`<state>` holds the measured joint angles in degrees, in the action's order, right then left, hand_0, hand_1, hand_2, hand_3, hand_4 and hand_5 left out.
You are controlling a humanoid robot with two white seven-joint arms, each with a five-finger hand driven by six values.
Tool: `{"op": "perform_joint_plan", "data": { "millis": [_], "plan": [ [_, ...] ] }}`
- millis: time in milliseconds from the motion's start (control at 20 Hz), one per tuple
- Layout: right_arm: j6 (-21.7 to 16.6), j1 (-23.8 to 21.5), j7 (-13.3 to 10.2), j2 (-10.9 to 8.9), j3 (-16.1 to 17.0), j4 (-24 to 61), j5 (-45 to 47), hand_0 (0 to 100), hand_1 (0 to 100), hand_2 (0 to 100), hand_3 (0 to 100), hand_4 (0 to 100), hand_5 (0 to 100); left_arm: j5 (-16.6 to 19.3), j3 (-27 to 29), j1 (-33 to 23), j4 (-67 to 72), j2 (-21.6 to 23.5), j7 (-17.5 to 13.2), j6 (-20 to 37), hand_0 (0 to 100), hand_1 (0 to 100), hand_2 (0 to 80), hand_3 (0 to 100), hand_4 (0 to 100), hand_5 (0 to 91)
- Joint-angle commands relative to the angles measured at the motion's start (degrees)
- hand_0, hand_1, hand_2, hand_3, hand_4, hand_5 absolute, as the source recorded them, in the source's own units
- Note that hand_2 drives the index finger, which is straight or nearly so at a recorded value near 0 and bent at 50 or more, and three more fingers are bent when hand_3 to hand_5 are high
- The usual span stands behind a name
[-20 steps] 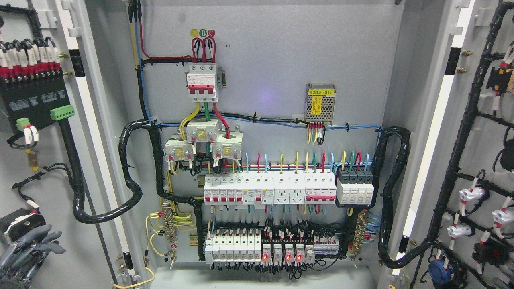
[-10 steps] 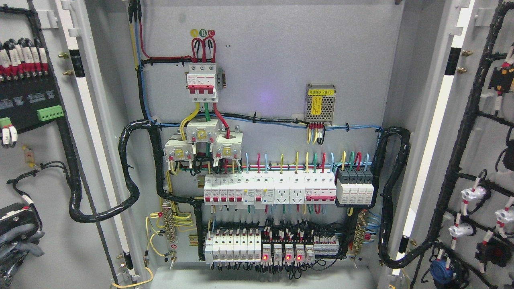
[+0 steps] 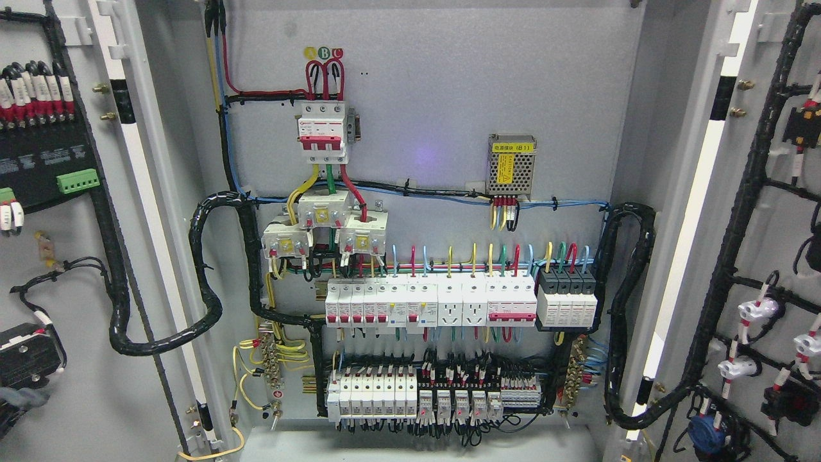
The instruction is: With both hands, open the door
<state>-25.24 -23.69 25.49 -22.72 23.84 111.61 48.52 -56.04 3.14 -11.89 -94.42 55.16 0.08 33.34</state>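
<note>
Both grey sheet-metal cabinet doors, left (image 3: 90, 398) and right (image 3: 789, 70), are swung wide, exposing the wired breaker panel (image 3: 430, 301). Only a grey sliver of the left hand (image 3: 19, 401) is seen; its finger state cannot be told. Each door should be released gently, clear of the black cable looms (image 3: 731, 244)

site: industrial electrical room | evidence: open steel cabinet (image 3: 449, 96), breaker rows (image 3: 430, 301), bundled wiring (image 3: 205, 276), wired door panels (image 3: 757, 256)
</note>
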Motion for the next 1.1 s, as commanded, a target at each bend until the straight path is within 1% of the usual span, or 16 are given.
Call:
{"op": "perform_joint_plan", "data": {
  "millis": [0, 401, 501, 751, 1052],
  "plan": [
    [0.02, -0.75, -0.09, -0.05, 1.3, -1.04, 0.09, 0, 0, 0, 0, 0, 0, -1.26, 0.37, 0.03, 3.89, 1.0, -0.08, -0.47, 0, 0, 0.0, 0, 0, 0.0],
    [0.02, -1.27, -0.09, -0.05, 2.35, -2.27, 0.09, 0, 0, 0, 0, 0, 0, -4.25, 0.46, 0.03, 5.47, 2.32, -0.08, -0.47, 0, 0, 0.0, 0, 0, 0.0],
    [0.02, -1.36, -0.09, -0.05, 2.7, -2.88, 0.09, 0, 0, 0, 0, 0, 0, -4.51, 0.46, 0.03, 6.08, 2.67, -0.17, -0.47, 0, 0, 0.0, 0, 0, 0.0],
    [0.02, -1.36, -0.09, -0.05, 3.14, -3.5, 0.09, 0, 0, 0, 0, 0, 0, -7.06, 0.46, 0.12, 8.19, 3.81, -1.58, -0.39, 0, 0, 0.0, 0, 0, 0.0],
    [0.02, -1.36, -0.09, -0.13, 3.23, -3.41, 0.09, 0, 0, 0, 0, 0, 0, -7.33, 0.28, 0.29, 9.6, 3.9, -1.58, -0.47, 0, 0, 0.0, 0, 0, 0.0]
  ]
}}
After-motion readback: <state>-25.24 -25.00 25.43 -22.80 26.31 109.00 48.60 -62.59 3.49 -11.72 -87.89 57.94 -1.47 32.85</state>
